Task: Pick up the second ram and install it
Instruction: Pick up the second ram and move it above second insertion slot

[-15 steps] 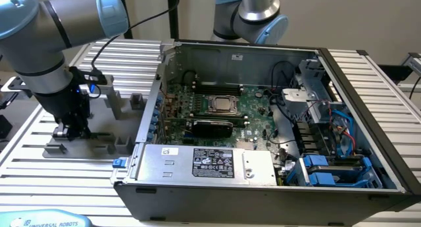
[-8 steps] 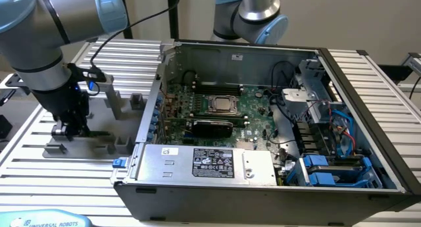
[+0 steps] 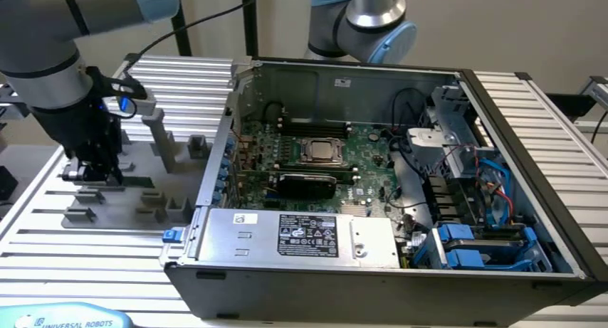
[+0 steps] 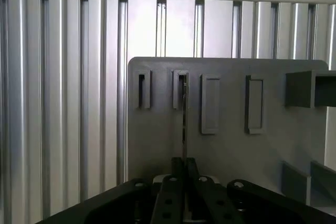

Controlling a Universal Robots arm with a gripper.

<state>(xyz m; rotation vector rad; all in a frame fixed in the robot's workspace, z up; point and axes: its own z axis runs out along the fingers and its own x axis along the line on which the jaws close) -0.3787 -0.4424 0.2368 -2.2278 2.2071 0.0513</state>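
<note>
Gripper is clamped on the second ram, edge-on over the grey holder at the exterior view's left. Lift it straight, no twisting, I'd say.

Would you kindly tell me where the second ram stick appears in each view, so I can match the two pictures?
Exterior view: the second ram is a thin green strip at the tool, to the exterior view's left of the computer case.
Wrist view: the second ram is edge-on, a thin dark line from the tool to a slot.
Shared landmark: the grey slotted plate under it.
</note>
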